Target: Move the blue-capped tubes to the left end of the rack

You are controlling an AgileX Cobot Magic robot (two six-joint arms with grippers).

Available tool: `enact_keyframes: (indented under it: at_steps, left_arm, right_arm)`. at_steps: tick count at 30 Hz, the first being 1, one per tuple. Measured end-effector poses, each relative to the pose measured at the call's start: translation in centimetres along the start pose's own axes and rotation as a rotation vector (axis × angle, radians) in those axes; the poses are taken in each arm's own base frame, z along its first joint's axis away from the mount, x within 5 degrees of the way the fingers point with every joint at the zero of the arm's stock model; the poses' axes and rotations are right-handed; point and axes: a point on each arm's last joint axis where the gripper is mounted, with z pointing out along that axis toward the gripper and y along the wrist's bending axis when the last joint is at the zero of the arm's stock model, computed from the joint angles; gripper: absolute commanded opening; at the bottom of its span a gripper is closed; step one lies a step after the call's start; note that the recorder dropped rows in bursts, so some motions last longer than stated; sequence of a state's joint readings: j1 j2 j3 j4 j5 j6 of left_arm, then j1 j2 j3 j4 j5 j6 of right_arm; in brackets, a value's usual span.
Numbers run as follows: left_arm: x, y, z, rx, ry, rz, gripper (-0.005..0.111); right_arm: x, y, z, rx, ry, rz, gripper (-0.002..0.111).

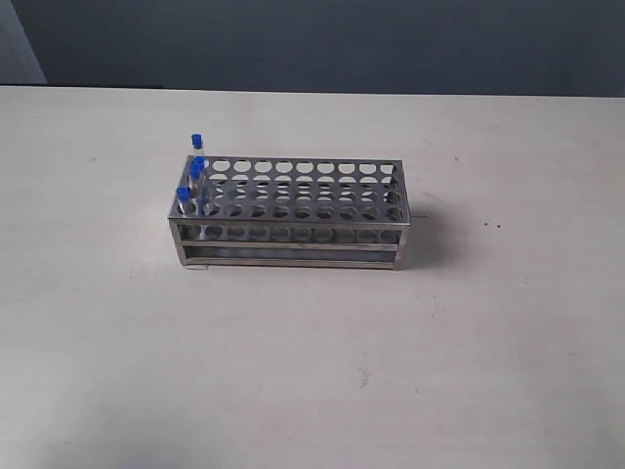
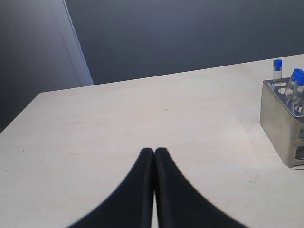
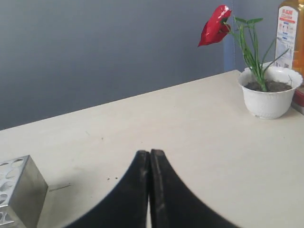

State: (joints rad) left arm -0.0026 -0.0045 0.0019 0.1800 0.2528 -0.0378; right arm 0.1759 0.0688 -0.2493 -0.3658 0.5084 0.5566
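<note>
The shiny steel rack (image 1: 293,210) stands mid-table, and neither gripper shows in the exterior view. The blue-capped tubes (image 1: 195,176) stand upright in holes at its left end, their caps above the top plate. In the left wrist view the rack's end (image 2: 280,121) and the blue-capped tubes (image 2: 294,83) sit at the picture's edge, well apart from my left gripper (image 2: 154,151), which is shut on nothing. My right gripper (image 3: 150,153) is shut too, with nothing between its tips, and a corner of the rack (image 3: 19,192) lies off to one side of it.
A white pot with a red flower (image 3: 268,90) and a bottle (image 3: 289,33) stand near the table's edge in the right wrist view. Pale tabletop (image 1: 312,371) surrounds the rack.
</note>
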Motion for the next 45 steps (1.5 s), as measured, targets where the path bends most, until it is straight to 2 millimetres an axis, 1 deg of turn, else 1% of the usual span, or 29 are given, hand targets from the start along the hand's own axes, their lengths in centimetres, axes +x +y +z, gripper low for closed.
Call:
enact_keyframes:
  at_steps: [3,7,10,12,22,45]
  left_arm:
    - [0.0,0.0,0.0,0.000,0.000,0.000,0.000]
    - [0.0,0.0,0.0,0.000,0.000,0.000,0.000]
    - [0.0,0.0,0.0,0.000,0.000,0.000,0.000]
    - [0.0,0.0,0.0,0.000,0.000,0.000,0.000]
    - [0.0,0.0,0.0,0.000,0.000,0.000,0.000]
    - [0.0,0.0,0.0,0.000,0.000,0.000,0.000]
  right_arm:
    - [1.8,-0.1,0.6,-0.016,0.023,0.008,-0.001]
    - [3.8,-0.2,1.0,-0.047,0.060,-0.015,-0.001]
    - [4.7,0.1,1.2,-0.083,0.092,-0.054,-0.001]
    - [4.9,0.2,1.3,-0.101,0.098,-0.086,-0.001]
    - [5.0,0.6,1.3,-0.144,0.080,-0.200,-0.001]
    - [5.0,0.6,1.3,-0.139,0.079,-0.207,-0.001]
